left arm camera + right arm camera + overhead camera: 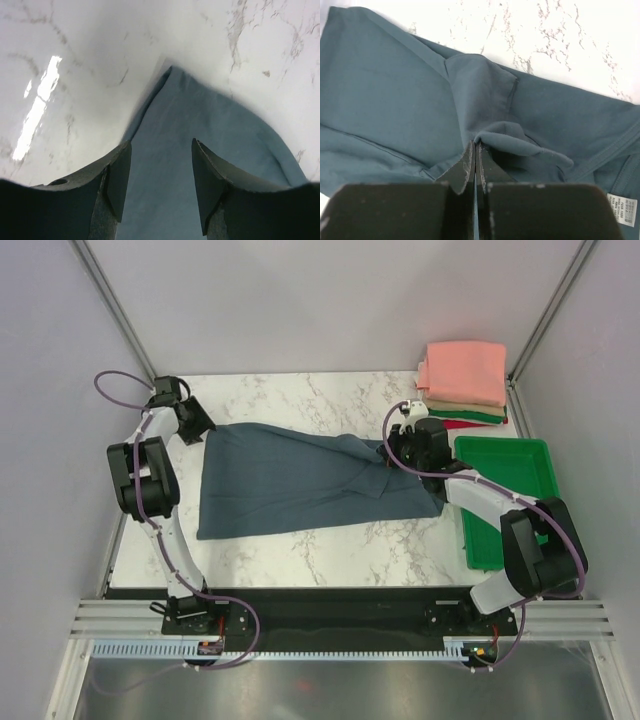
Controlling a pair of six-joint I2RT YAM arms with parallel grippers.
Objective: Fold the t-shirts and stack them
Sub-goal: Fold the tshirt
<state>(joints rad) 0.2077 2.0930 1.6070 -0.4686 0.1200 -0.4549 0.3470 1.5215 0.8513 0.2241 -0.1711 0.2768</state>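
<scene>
Two hands: right hand clamped on the blue shirt; left hand apart astride its corner. Best pinch that corner low.

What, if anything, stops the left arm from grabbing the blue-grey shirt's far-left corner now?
Probably nothing: the left gripper hangs open right over that corner of the blue-grey shirt, and the right gripper pinches the other end, well clear.
</scene>
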